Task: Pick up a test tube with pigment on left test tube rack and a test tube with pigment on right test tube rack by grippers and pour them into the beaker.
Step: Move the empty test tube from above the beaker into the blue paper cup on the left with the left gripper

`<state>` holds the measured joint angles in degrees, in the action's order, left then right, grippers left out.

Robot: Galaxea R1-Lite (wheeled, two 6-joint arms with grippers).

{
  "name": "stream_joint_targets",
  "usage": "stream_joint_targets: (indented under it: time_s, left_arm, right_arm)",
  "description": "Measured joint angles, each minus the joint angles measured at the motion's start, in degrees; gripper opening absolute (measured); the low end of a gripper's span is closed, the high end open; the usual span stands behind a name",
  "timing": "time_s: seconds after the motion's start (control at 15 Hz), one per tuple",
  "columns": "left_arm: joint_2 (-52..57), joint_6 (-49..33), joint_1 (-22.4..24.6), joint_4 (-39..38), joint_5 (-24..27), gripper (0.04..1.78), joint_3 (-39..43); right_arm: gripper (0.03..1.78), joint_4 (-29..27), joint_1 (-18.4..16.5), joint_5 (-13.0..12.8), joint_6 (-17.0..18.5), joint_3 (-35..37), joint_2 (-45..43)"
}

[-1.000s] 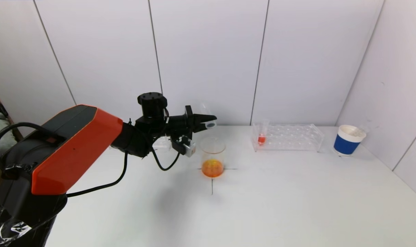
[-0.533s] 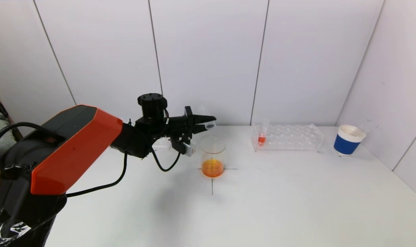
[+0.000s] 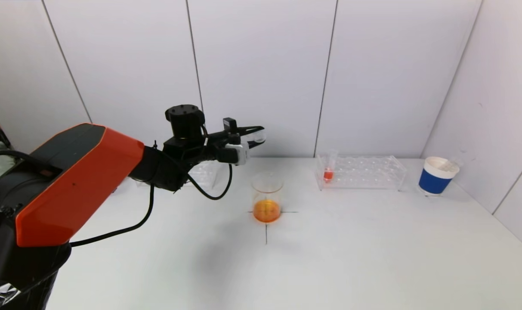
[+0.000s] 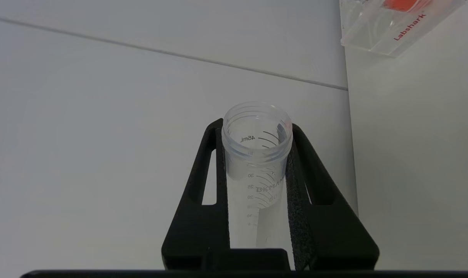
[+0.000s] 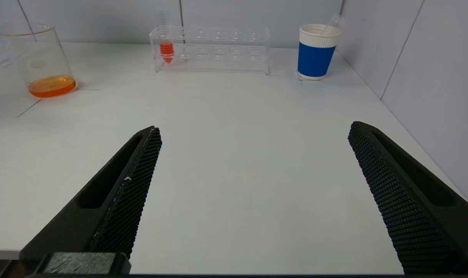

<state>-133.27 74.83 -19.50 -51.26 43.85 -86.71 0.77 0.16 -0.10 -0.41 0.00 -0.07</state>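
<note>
My left gripper (image 3: 253,134) is shut on a clear, empty test tube (image 3: 260,137), held roughly level above and behind the beaker (image 3: 267,197). The beaker holds orange liquid at its bottom. In the left wrist view the tube (image 4: 257,154) sits between the black fingers (image 4: 203,173), mouth pointing toward the camera. The right rack (image 3: 364,172) holds one tube with red pigment (image 3: 328,173). My right gripper (image 5: 255,127) is open and empty, low over the near table, out of the head view. The left rack (image 3: 202,172) is mostly hidden behind my left arm.
A blue and white paper cup (image 3: 437,176) stands at the far right by the wall. The right wrist view shows the beaker (image 5: 41,58), the right rack (image 5: 214,50) and the cup (image 5: 316,52). A black cross (image 3: 266,224) marks the table under the beaker.
My left gripper has rolled its wrist and risen slightly, moving a little to the left, with the empty tube still above and behind the beaker. Nothing else moved.
</note>
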Motion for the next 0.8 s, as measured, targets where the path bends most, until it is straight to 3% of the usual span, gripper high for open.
stream_joint_targets:
  time_s: [0.53, 0.8]
  left_arm:
    - [4.35, -27.78, 0.11, 0.49, -17.09, 0.44, -2.21]
    - [6.67, -37.46, 0.63, 0.74, -26.4, 0.44, -3.61]
  right_arm:
    - [1.76, -0.02, 0.0, 0.0, 0.0, 0.0, 0.0]
    - [1.76, -0.02, 0.0, 0.0, 0.0, 0.0, 0.0]
